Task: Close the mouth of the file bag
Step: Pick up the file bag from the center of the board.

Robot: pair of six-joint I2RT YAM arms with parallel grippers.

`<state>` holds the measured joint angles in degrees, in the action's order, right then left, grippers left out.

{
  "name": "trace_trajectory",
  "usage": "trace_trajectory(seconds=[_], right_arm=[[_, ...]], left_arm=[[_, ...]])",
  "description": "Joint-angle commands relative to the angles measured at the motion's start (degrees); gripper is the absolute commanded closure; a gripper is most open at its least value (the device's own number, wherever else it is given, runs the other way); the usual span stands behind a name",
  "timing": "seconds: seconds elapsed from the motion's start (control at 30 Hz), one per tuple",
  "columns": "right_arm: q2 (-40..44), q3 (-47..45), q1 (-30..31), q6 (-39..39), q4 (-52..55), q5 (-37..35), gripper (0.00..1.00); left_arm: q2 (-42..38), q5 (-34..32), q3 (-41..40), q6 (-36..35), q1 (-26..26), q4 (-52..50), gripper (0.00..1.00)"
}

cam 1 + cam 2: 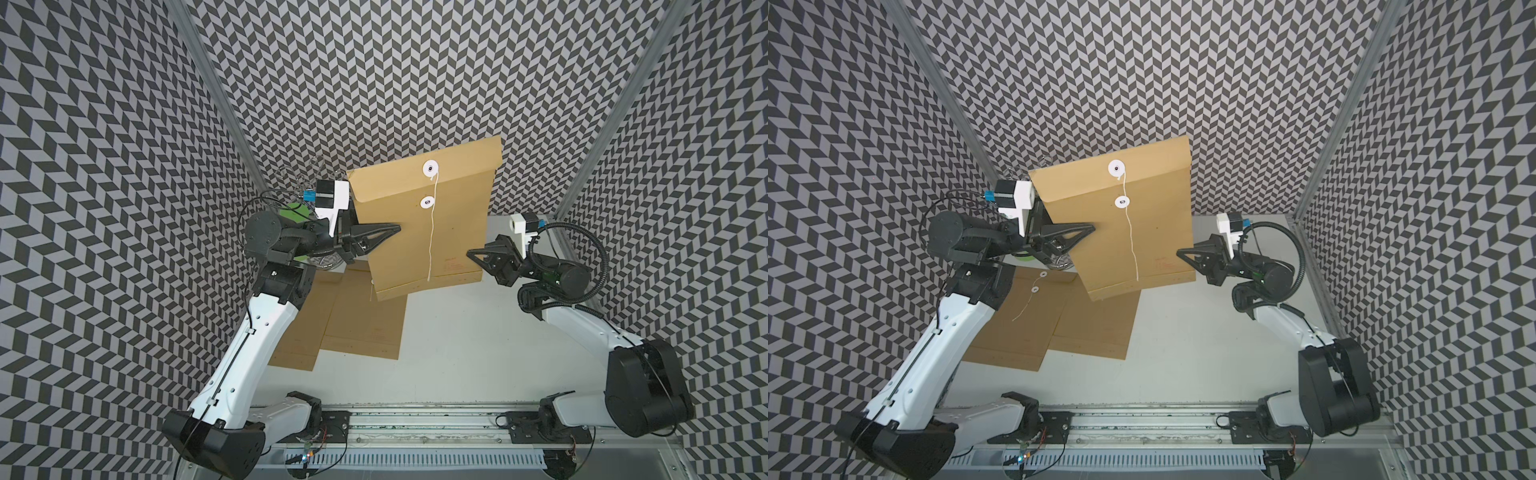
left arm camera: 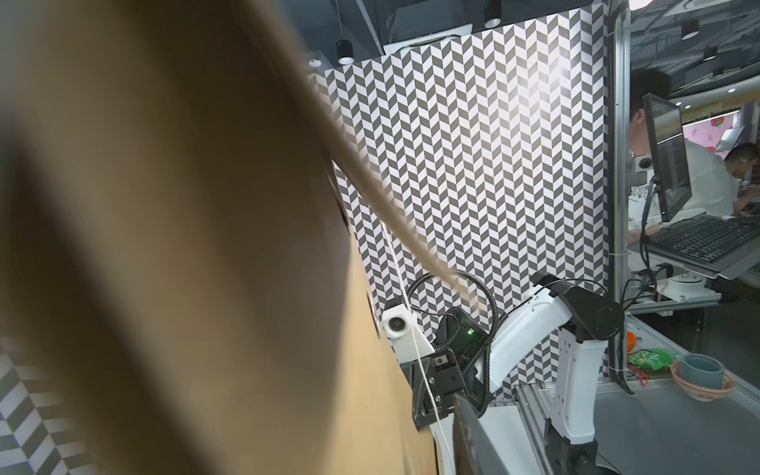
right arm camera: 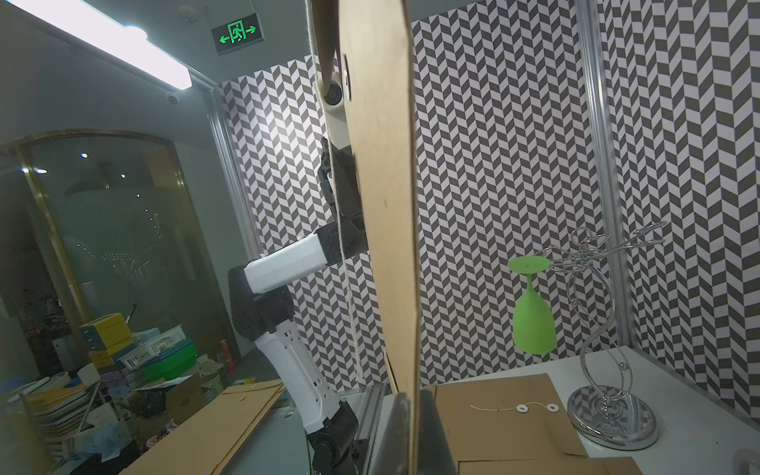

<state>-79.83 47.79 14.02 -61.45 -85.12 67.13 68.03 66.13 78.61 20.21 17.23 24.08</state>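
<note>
Top views both show your left gripper [image 1: 392, 229] part open around the file bag's 9 o'clock edge. Your right gripper [image 1: 471, 252] is clamped tight on its 4 o'clock edge. The bag is held up off the table [image 1: 478, 353], long axis 12-to-6, flap [image 1: 461, 153] toward 12, string [image 1: 431, 237] dangling toward 6.

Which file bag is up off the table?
The bag clamped in the air by the right gripper, string dangling; the other two bags lie flat on the table.
</note>
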Motion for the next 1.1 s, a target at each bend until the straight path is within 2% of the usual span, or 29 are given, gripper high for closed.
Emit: trace_trajectory(seconds=[0.0,0.1,0.2,0.33,0.43,0.5,0.57,0.63,0.8,0.87,0.93,1.0,1.07], right_arm=[[-0.4,0.8,0.6,0.2,-10.8,-0.4,1.0],[-0.7,1.2,0.6,-0.4,-11.2,-0.3,1.0],[-0.9,1.3,0.6,-0.5,-11.4,-0.4,1.0],[-1.3,1.2,0.6,-0.3,-11.3,-0.7,1.0],[-1.6,1.0,0.5,-0.2,-10.0,-2.0,0.98],[-1.6,1.1,0.4,2.1,-4.1,-3.9,0.85],[-0.1,1.7,0.4,8.0,11.3,-9.3,0.73],[2.5,2.5,0.5,16.2,27.4,-16.0,0.6],[11.2,3.6,3.1,29.1,55.3,-34.0,0.58],[13.7,4.6,7.1,33.7,63.6,-41.0,0.58],[14.7,5.3,12.4,35.4,68.3,-47.8,0.57],[14.4,4.9,16.9,35.4,69.0,-47.8,0.57],[13.4,4.1,19.0,35.4,66.7,-47.8,0.57]], left_arm=[[0.2,-3.6,3.2,-1.6,0.2,-4.0,0.54],[1.0,-6.1,5.0,-3.6,-0.1,-8.5,0.54],[2.5,-5.7,5.6,-1.9,-0.3,-8.5,0.6],[5.7,-5.3,6.9,3.9,-1.1,-7.9,0.83],[6.3,-4.4,4.9,10.2,-2.5,-3.1,0.99],[5.9,-5.1,2.4,16.7,-3.9,2.4,1.0],[5.8,-7.8,0.8,23.1,-6.0,4.8,1.0],[5.8,-12.0,0.7,25.9,-8.2,0.8,1.0],[4.5,-19.2,0.8,20.9,-9.6,-9.6,1.0],[4.6,-19.8,0.3,20.8,-9.6,-10.2,1.0],[4.8,-19.8,0.1,21.4,-9.5,-9.9,1.0],[4.8,-19.7,-0.1,22.1,-9.5,-9.2,1.0],[4.7,-19.6,0.1,22.5,-9.3,-9.4,1.0]])
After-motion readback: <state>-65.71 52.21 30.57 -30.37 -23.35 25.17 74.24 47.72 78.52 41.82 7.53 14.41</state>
